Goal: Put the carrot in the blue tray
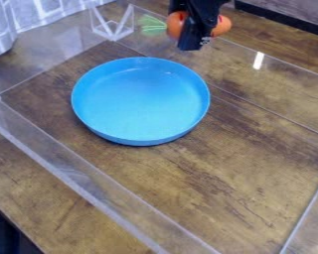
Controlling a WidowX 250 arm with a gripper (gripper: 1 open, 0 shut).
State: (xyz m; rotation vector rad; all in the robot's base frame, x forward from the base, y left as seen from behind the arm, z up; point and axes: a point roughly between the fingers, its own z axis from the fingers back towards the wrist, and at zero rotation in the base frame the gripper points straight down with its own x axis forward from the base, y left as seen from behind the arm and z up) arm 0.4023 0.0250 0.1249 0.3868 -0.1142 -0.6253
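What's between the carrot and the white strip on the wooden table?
In the camera view, only bare wood shows between the carrot and the white strip.

carrot behind the tray
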